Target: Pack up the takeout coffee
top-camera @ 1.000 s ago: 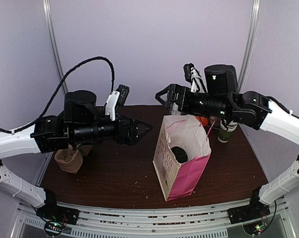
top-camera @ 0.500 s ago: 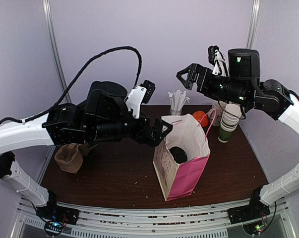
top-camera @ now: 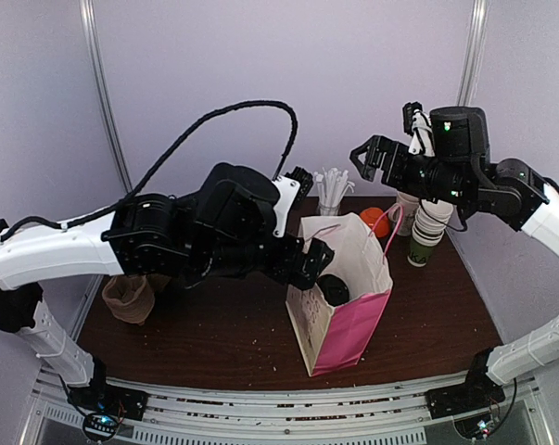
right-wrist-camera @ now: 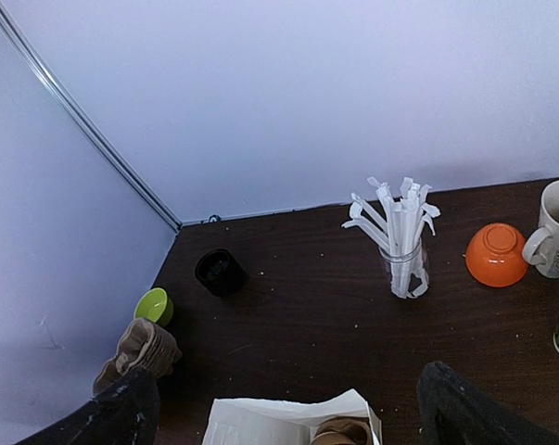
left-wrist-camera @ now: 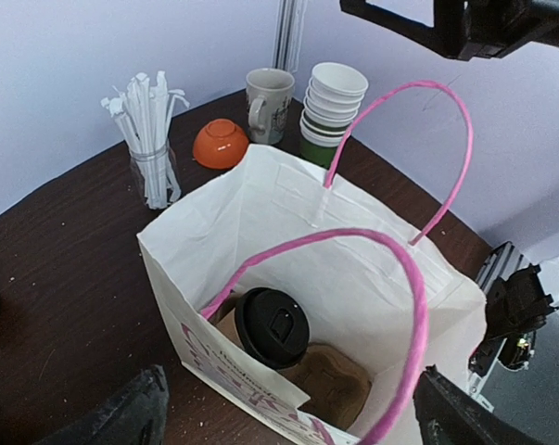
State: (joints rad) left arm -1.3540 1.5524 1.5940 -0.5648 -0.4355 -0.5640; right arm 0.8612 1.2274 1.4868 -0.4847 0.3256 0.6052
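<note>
The takeout coffee [left-wrist-camera: 272, 326], a brown paper cup with a black dome lid, stands inside the white and pink paper bag [left-wrist-camera: 260, 213], beside a brown cardboard carrier [left-wrist-camera: 330, 375]. From above, the lid [top-camera: 333, 289] shows through the bag's mouth [top-camera: 349, 315]. My left gripper [top-camera: 311, 260] hovers at the bag's left rim, open and empty, and its fingertips [left-wrist-camera: 121, 417] frame the bag in the left wrist view. My right gripper [top-camera: 367, 158] hangs high behind the bag, open with nothing in it. Below it the right wrist view shows the bag's back edge [right-wrist-camera: 288, 413].
At the back stand a jar of wrapped straws [left-wrist-camera: 149, 139], an orange bowl [left-wrist-camera: 221, 144], a beige mug [left-wrist-camera: 268, 93] and a stack of paper cups [left-wrist-camera: 330, 102]. At the left are black lids [right-wrist-camera: 220, 272], a green bowl [right-wrist-camera: 153, 306] and stacked brown carriers [top-camera: 129, 297].
My left arm has swung right until its open gripper reaches the bag's rim. My right arm has lifted and drawn back to the right, away from the bag.
</note>
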